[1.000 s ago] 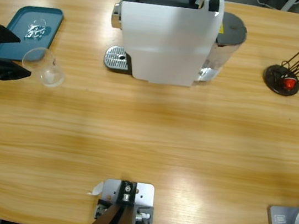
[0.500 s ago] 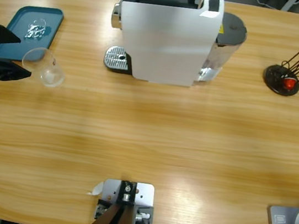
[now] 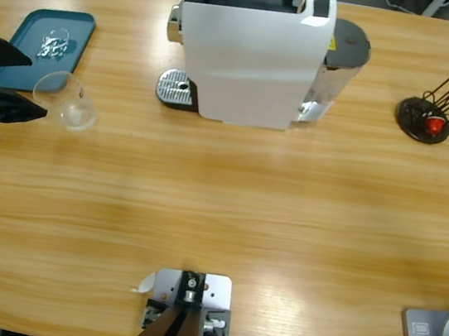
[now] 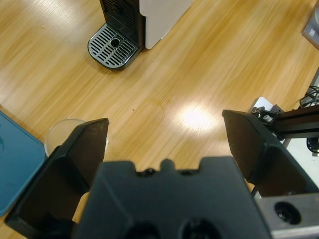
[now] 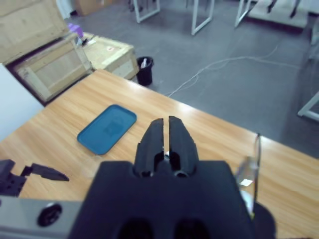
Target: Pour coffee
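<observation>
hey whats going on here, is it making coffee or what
No coffee is being poured at this moment. The left tool is at the table's left edge, jaws open above the table, with a clear cup beyond one jaw, not between them. The cup stands beside a blue tray, well away from the coffee machine, whose drip grate is bare. The right tool is shut, holds nothing and hangs up over the table. A capsule rack stands at the right.

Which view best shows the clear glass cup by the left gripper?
The high view: the clear glass cup stands whole on the table beside the blue tray, just off the open left gripper. The left wrist view shows only part of it behind one jaw; the right wrist view shows none.
</observation>
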